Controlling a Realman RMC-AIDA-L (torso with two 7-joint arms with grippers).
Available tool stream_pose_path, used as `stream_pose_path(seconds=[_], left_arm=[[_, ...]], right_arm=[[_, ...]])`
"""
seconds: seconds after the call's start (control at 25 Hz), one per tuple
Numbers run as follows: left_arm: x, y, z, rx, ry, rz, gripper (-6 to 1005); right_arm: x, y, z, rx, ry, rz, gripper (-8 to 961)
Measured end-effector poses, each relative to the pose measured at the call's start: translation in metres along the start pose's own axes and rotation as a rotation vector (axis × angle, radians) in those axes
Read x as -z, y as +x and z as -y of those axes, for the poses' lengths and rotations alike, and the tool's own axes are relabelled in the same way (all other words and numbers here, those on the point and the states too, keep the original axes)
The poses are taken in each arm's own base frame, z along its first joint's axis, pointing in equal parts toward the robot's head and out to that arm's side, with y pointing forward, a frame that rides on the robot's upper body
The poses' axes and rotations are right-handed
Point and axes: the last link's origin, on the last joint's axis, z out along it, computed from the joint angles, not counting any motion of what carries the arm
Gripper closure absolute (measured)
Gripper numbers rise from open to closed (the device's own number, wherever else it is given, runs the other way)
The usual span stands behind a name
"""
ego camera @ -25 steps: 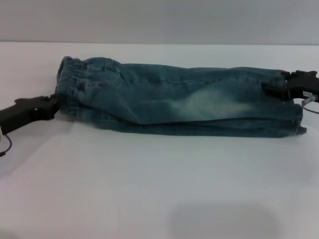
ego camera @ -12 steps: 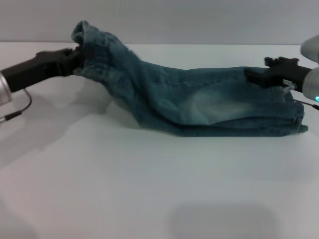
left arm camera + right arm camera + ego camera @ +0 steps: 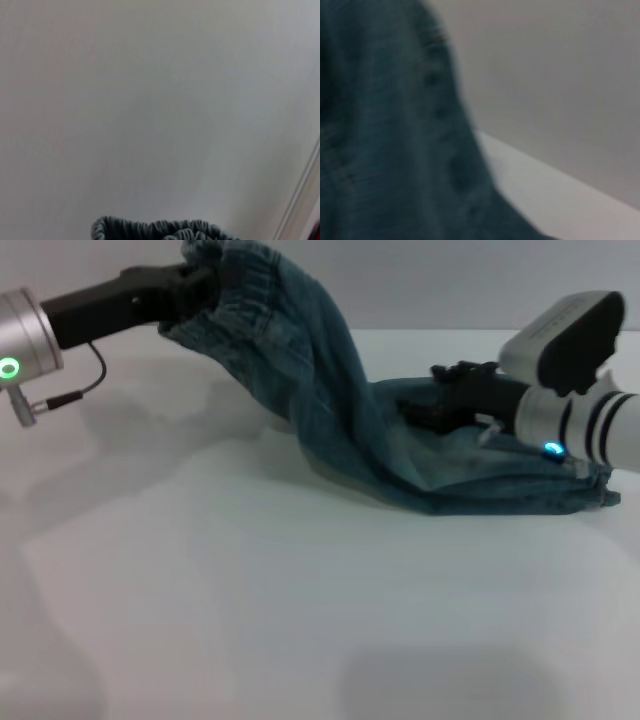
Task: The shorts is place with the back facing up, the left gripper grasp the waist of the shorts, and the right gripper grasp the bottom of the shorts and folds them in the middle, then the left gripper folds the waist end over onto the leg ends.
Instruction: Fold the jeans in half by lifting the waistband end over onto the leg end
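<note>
The left claw (image 3: 205,282) is clamped on the waist (image 3: 235,265) of the shorts (image 3: 330,390), holding that ruffled end high above the tabletop (image 3: 250,600). In the left wrist view only a crinkled strip of the waist (image 3: 160,231) shows against blank surface, so how deep the bite goes cannot be judged. From the waist, the denim hangs down in a steep slope to the leg ends (image 3: 590,490), which lie flat on the tabletop at the far side from the waist.

The right claw (image 3: 440,390) sits low over the lying part of the shorts, between the slope and the leg ends; its fingers are partly open. Its wrist view shows denim (image 3: 385,130) close up on the left, with bare wall and tabletop on the right.

Judging from this, the main risk is the right claw standing in the path: if the waist is carried over toward the leg ends while it rests there, cloth would drape over it and the fold would bunch. A shallow grip on the elastic could let the waist slip out mid-swing. If nothing pins the lower layers, pulling the waist across could also drag the leg ends along, skewing the stack.
</note>
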Motion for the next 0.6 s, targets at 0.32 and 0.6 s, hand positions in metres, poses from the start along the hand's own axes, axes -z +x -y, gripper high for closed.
stream_pose_path(seconds=[0.32,0.6], left_arm=[[-0.017,0.024,-0.013,-0.046,-0.064,0.032,912],[-0.022,0.032,-0.02,-0.059,-0.092,0.041,914]], right_arm=[[-0.011,-0.018,-0.03,0.02,-0.14,0.045,302],[-0.02,-0.036,-0.055,0.032,-0.247,0.072,301]])
